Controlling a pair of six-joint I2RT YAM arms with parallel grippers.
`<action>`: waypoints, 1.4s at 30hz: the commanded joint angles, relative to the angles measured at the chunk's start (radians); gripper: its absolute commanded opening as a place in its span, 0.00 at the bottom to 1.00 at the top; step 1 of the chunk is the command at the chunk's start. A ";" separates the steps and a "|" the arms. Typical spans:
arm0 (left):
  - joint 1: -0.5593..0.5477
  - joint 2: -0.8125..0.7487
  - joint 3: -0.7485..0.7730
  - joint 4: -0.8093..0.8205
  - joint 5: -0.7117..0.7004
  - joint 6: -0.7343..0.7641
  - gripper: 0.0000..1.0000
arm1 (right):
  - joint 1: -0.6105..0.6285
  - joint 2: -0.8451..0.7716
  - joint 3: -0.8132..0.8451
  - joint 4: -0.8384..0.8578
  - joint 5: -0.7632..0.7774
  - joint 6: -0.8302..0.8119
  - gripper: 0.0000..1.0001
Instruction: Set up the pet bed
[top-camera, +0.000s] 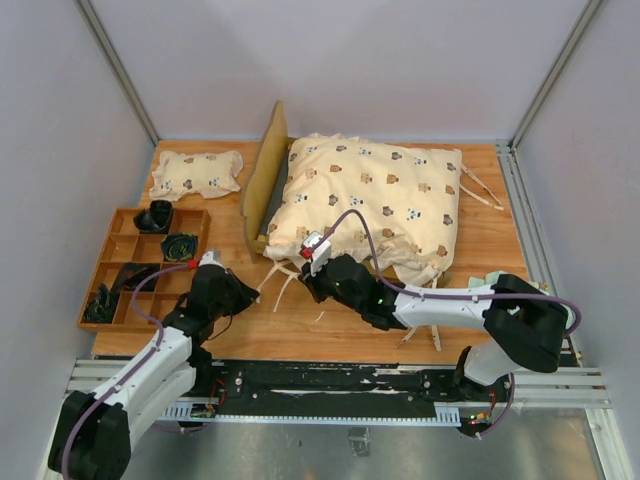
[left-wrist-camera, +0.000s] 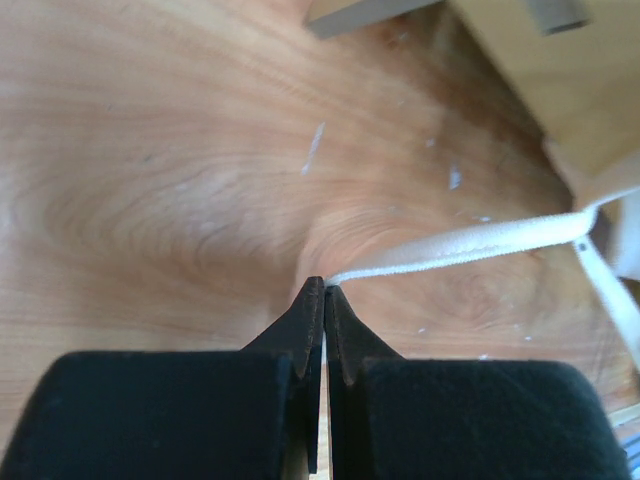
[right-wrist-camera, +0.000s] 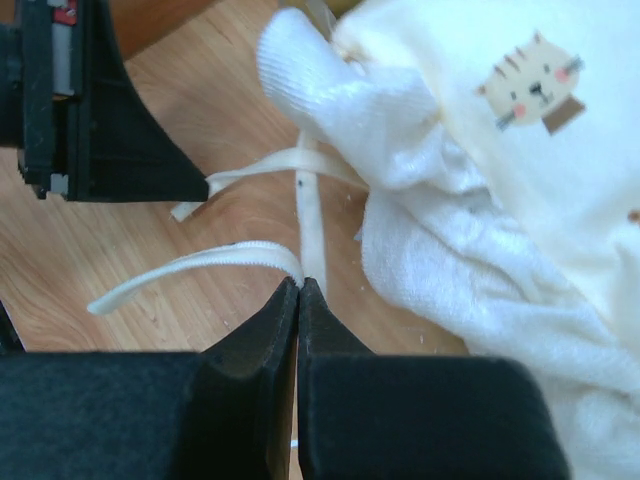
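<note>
The pet bed (top-camera: 266, 170) stands at the back of the table, its light-wood headboard on the left. A cream animal-print cushion (top-camera: 375, 195) covers its base. White ties trail off the cushion's near-left corner. My left gripper (top-camera: 254, 292) is shut on the end of one tie (left-wrist-camera: 470, 240), which runs taut to the right in the left wrist view. My right gripper (top-camera: 307, 280) is shut on another tie (right-wrist-camera: 190, 266), close beside the cushion's white underside (right-wrist-camera: 450, 240). The two grippers sit a short way apart, low over the table.
A small matching pillow (top-camera: 195, 172) lies at the back left. A wooden compartment tray (top-camera: 110, 270) holding dark items stands at the left edge. More loose ties (top-camera: 480, 190) hang off the cushion's right side. The left gripper's body (right-wrist-camera: 110, 120) shows in the right wrist view.
</note>
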 joint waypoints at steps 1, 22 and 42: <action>0.007 0.004 -0.064 0.061 -0.030 -0.043 0.00 | -0.011 -0.013 0.005 -0.108 0.116 0.261 0.00; 0.007 -0.359 0.016 0.022 0.167 0.017 0.51 | -0.018 0.080 0.095 -0.125 0.158 0.484 0.00; 0.006 -0.322 -0.107 0.210 0.346 0.045 0.59 | -0.039 0.079 0.096 -0.121 0.167 0.553 0.00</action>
